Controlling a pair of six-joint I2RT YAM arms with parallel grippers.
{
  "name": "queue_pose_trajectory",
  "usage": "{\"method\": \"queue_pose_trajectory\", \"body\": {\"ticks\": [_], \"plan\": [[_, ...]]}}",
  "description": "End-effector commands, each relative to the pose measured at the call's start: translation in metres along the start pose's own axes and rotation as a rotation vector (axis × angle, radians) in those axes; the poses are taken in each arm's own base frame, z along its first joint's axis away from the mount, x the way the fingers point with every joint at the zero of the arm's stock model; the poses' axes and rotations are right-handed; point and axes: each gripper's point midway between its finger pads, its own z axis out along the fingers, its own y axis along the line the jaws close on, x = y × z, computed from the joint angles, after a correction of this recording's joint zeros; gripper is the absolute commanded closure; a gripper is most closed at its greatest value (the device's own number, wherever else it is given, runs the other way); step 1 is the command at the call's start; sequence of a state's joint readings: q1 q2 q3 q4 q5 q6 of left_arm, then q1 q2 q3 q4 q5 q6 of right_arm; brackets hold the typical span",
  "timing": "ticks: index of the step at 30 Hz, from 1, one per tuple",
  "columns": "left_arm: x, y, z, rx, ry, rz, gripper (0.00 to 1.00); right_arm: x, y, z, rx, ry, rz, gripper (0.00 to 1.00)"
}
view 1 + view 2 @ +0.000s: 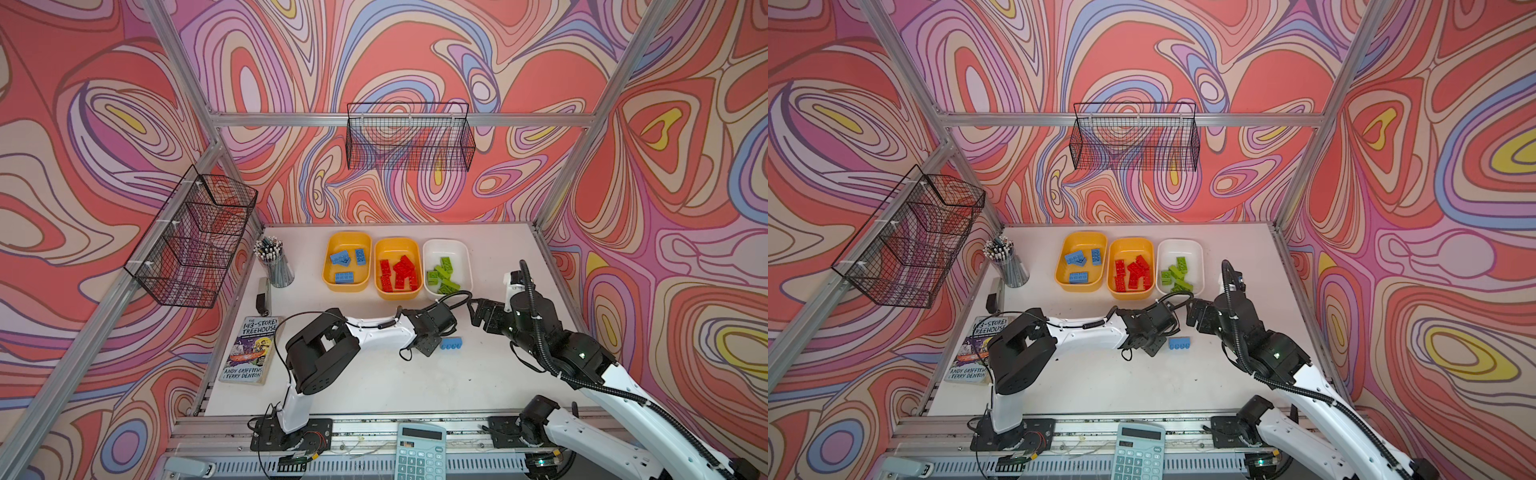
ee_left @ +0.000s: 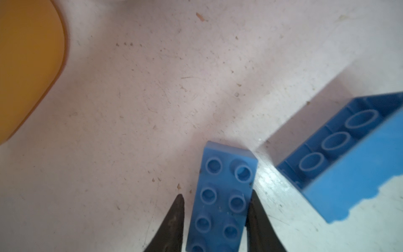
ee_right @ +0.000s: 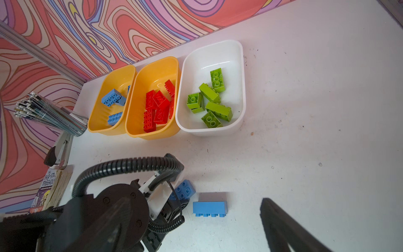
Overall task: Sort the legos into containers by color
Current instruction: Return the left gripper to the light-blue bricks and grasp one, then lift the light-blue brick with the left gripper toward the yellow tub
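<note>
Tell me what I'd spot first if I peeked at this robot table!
The swirly pink and red walls around the table. Next, the row at the back: blue bricks in the left yellow tray, red bricks in the middle yellow tray, green bricks in the white tray. In front, the left gripper straddles a loose blue brick.

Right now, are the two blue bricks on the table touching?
Apart. The left wrist view shows bare table between the studs-up blue brick and the blue brick lying on its side.
</note>
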State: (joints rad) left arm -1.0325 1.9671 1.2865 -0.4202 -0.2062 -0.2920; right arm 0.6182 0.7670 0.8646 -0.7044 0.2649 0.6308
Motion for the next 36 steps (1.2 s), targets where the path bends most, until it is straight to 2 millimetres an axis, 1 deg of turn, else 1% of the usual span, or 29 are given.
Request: {"method": "queue_pose_trajectory", "body": {"ticks": [1,3,4,8,12,14,17,20,23,25,28,31,33,36], "plan": [[0.008,0.013,-0.007,-0.021,0.026,-0.028,0.72,-0.001,-0.003,-0.002,0.014,-0.005,0.011,0.02],[0.006,0.022,-0.013,-0.04,0.019,-0.048,0.74,-0.001,-0.003,-0.001,0.014,-0.006,0.01,0.02],[0.004,0.03,-0.018,-0.059,0.017,-0.064,0.74,-0.001,-0.002,-0.001,0.013,-0.007,0.01,0.02],[-0.002,0.067,-0.034,-0.108,0.007,-0.16,0.77,-0.003,-0.001,-0.001,0.01,-0.007,0.011,0.02],[-0.01,0.107,-0.055,-0.139,-0.039,-0.256,0.77,-0.004,0.002,0.0,0.007,-0.009,0.011,0.02],[-0.012,0.135,-0.065,-0.175,-0.057,-0.313,0.77,-0.005,0.003,0.002,0.007,-0.007,0.01,0.02],[-0.012,0.181,-0.074,-0.2,-0.06,-0.438,0.77,-0.006,0.007,0.007,0.002,-0.001,0.004,0.02],[-0.013,0.224,-0.079,-0.214,-0.077,-0.549,0.77,-0.007,0.011,0.013,0.001,0.008,-0.004,0.02],[-0.014,0.263,-0.079,-0.23,-0.083,-0.639,0.77,-0.008,0.015,0.02,0.003,0.016,-0.014,0.02],[-0.017,0.282,-0.079,-0.239,-0.087,-0.677,0.77,-0.008,0.017,0.025,0.006,0.022,-0.021,0.02],[-0.022,0.296,-0.08,-0.253,-0.083,-0.683,0.76,-0.01,0.02,0.031,0.015,0.033,-0.034,0.02],[-0.022,0.294,-0.078,-0.24,-0.079,-0.676,0.74,-0.013,0.022,0.036,0.027,0.033,-0.049,0.02],[-0.014,0.295,-0.075,-0.263,-0.064,-0.687,0.74,-0.015,0.024,0.04,0.035,0.031,-0.058,0.02],[0.009,0.294,-0.072,-0.299,-0.039,-0.718,0.71,-0.016,0.029,0.046,0.028,0.04,-0.071,0.02]]}}
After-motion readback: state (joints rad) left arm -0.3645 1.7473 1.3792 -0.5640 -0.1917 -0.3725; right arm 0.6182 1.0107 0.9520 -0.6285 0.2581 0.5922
